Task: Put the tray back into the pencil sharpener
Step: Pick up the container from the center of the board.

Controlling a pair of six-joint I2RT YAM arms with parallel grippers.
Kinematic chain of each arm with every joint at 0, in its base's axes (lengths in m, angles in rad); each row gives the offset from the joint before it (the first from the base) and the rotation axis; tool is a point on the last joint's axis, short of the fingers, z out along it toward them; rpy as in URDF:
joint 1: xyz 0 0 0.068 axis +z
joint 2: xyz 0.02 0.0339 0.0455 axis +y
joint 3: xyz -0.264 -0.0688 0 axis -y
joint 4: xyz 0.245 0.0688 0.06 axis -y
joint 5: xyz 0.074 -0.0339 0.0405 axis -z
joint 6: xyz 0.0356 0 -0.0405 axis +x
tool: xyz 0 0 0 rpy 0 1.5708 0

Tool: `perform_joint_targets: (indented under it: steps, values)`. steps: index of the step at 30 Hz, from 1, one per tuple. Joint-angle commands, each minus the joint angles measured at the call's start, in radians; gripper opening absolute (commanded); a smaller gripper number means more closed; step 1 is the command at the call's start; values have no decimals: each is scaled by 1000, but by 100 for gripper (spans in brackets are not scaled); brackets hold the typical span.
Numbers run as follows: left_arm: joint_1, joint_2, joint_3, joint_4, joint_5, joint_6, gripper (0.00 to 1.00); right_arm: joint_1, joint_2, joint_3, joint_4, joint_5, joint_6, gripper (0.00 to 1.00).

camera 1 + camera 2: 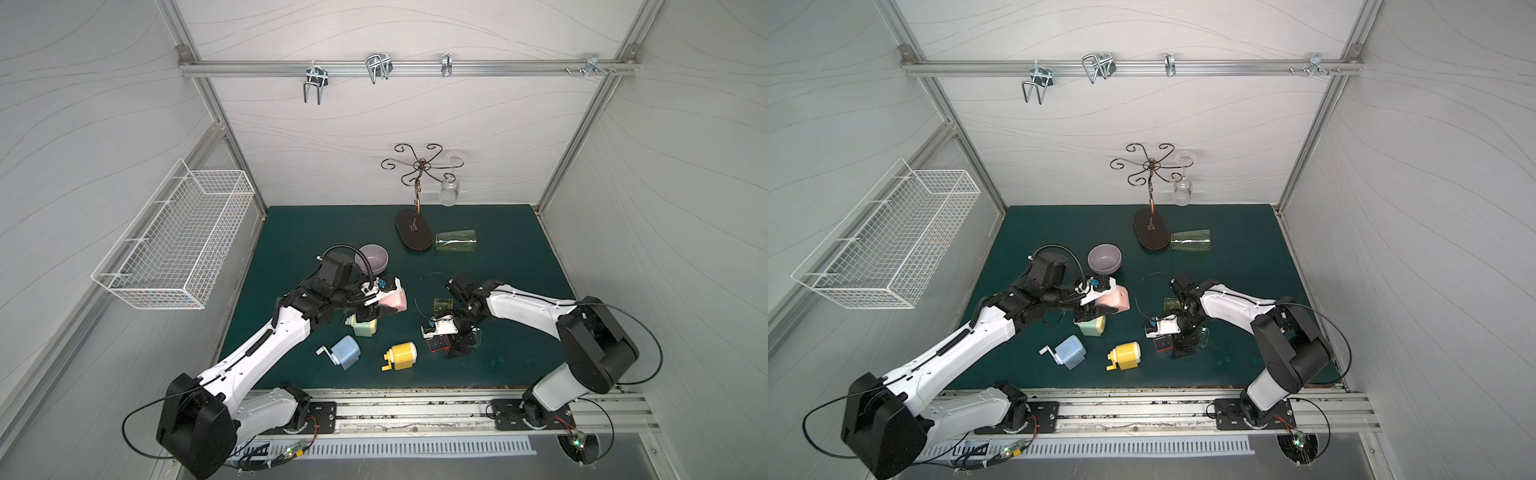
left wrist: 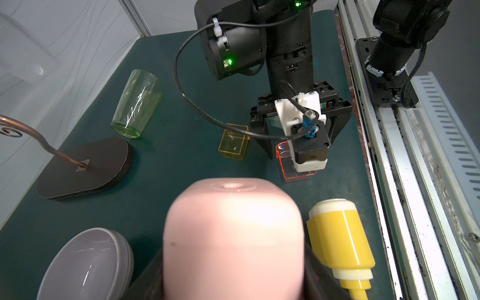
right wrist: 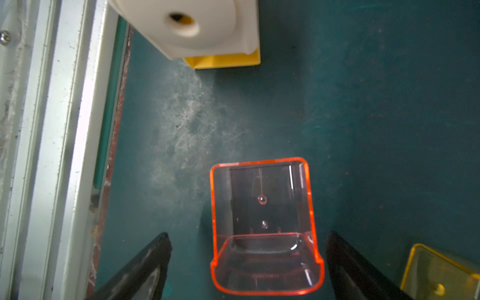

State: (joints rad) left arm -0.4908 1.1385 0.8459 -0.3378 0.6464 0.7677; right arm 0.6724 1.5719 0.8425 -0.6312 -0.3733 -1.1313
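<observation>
Right wrist view looks straight down on the orange tray point(image 3: 265, 228), a clear plastic drawer lying open side up on the green desk point(image 3: 389, 104). The right jaws stand wide apart, one black finger on each side of the tray, neither touching it. A second, yellow tray point(image 3: 439, 275) sits near one corner of this view, and the white end of the yellow sharpener point(image 3: 207, 31) shows farther off, by the desk's metal front rail. In the left wrist view the left jaws are clamped on the pink pencil sharpener point(image 2: 233, 233), one dark finger pressed against each of its sides, with its rounded end pointing toward the right arm and the orange tray beyond it. In both top views the pink sharpener sits above the green sharpener point(image 1: 363, 326), well apart from the orange tray point(image 1: 436, 344) under the right wrist. A blue sharpener point(image 1: 343, 352) lies nearer the front, a purple bowl point(image 1: 372, 258) stands behind the left wrist, and a green glass point(image 1: 456, 241) lies on its side beside the base of a metal stand point(image 1: 413, 228).
</observation>
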Motion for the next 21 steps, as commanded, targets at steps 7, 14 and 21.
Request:
perform_joint_targets:
  steps: [7,14,21]
  values:
    - [5,-23,16,19,16,31,0,9,23,-24,33,17,8,79]
    - [6,-27,18,4,10,38,0,8,24,-37,49,12,7,71]
    - [6,-25,20,7,7,44,0,9,25,-41,54,9,2,59]
